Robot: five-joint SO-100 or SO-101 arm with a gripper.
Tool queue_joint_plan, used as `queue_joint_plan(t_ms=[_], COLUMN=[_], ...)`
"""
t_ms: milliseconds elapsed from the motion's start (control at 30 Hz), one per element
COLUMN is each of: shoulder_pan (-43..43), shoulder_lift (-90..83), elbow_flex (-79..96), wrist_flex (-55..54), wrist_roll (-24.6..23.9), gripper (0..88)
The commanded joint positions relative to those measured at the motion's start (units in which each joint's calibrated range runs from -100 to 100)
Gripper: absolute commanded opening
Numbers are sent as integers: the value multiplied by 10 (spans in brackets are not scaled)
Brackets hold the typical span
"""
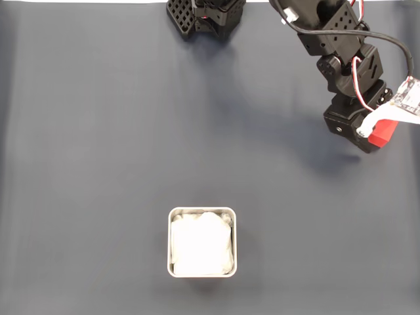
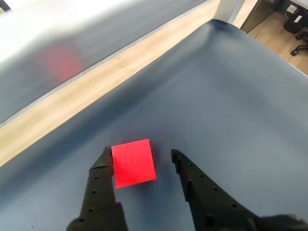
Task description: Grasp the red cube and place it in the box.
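Red cube [image 2: 133, 162] probably light, rigid, matte: pinch opposite flat faces. End effector [image 2: 142, 159] open around it, apparently touching one side.

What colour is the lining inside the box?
White, inside the silvery box; clearest in the fixed view.

Dark blue-grey mat [image 1: 98, 164] covers the work surface under even, diffuse light. In the wrist view a light wooden tabletop edge [image 2: 72, 98] borders it; wood flooring [image 2: 276, 33] and a chair base [image 2: 301, 48] lie beyond.
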Motion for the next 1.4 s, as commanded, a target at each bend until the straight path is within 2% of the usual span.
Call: queue_joint_plan(t_ms=[0,267,733,1367], shoulder_pan=[-5,-7,-16,-12], shoulder_lift=[-1,0,5,-17], elbow_flex=[-2,8,9,0], wrist_flex=[-10,-6,-15,-1], wrist_roll=[14,30,17,14], gripper=[254,217,244,120])
